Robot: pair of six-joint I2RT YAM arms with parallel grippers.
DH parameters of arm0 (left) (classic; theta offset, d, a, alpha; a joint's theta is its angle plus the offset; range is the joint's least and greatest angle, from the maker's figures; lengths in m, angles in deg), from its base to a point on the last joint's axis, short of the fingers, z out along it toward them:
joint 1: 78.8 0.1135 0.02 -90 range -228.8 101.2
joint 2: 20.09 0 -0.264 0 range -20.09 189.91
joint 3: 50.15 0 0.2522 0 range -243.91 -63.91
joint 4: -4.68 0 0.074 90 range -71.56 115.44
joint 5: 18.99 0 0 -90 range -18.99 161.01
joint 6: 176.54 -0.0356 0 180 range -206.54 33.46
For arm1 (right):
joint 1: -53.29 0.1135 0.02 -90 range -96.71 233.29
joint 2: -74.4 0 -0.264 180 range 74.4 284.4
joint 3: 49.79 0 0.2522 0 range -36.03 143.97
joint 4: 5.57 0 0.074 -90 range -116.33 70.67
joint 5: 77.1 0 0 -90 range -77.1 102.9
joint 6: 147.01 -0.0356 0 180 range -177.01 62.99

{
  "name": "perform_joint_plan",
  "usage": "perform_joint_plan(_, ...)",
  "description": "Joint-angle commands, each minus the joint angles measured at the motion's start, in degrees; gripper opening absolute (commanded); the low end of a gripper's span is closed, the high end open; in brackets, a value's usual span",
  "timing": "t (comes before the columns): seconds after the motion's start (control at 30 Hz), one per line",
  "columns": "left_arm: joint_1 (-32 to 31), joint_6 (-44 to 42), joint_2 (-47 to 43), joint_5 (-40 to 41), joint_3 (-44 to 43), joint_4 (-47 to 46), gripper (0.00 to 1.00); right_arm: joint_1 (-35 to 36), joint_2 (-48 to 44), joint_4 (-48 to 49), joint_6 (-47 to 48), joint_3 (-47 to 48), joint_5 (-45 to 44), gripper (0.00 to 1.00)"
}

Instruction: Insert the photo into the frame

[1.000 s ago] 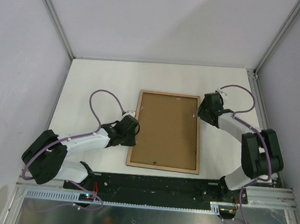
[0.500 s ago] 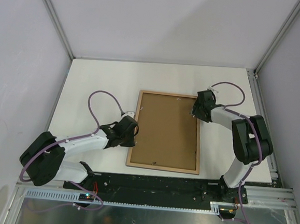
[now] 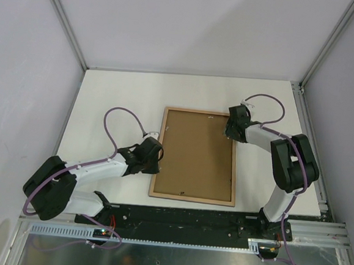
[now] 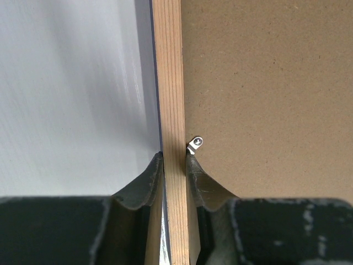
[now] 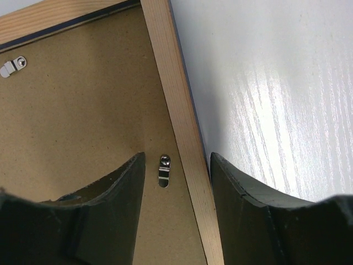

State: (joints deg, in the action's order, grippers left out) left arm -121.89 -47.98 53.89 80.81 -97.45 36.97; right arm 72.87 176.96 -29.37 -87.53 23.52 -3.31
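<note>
A picture frame (image 3: pixel 191 198) lies face down near the middle of a white table (image 3: pixel 119 91), with its pale wood back up and a brown backing board (image 3: pixel 196 155) filling the opening. The left claw (image 4: pixel 174 157) is clamped on the frame's left rail, one finger on the outer edge and one on the inner edge. A small metal clip (image 4: pixel 195 144) sits just beside the inner finger. The right claw (image 5: pixel 176 160) is at the frame's right rail near the far corner. Its jaws are apart and straddle the rail and a second clip (image 5: pixel 164 169), and they grip nothing.

The photo is not visible in any view. It may lie under the board, but that cannot be told.

This looks like work on the clips, with the left claw steadying the frame. Next, the right claw likely needs to catch its clip with one fingertip and swivel it. The tab is small and flat, so the fingertip could slip off it.
</note>
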Motion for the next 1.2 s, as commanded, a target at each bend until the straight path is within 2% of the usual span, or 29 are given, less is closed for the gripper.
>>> perform_joint_plan(0.0,-0.06,-0.19,-0.62,-0.18,1.33,3.70,0.00,0.84,0.37,-3.57,2.49,1.07,-1.45,0.54)
perform_joint_plan(0.37,-0.12,0.02,-0.31,-0.23,0.84,3.71,0.00,-1.15,-2.97,-1.60,2.40,-3.20,4.11,0.39)
perform_joint_plan(0.7,-0.06,0.03,0.32,-0.44,0.10,3.78,0.00,-2.62,-4.78,0.18,3.00,-6.30,7.73,0.33)
perform_joint_plan(1.1,-0.11,1.09,0.34,-0.90,-0.40,4.08,0.00,-3.66,-5.66,0.43,3.92,-7.25,9.13,0.08)
perform_joint_plan(1.17,-0.08,1.21,-0.11,-1.34,-0.57,4.18,0.05,-3.82,-5.67,0.50,4.23,-7.38,9.49,0.04)
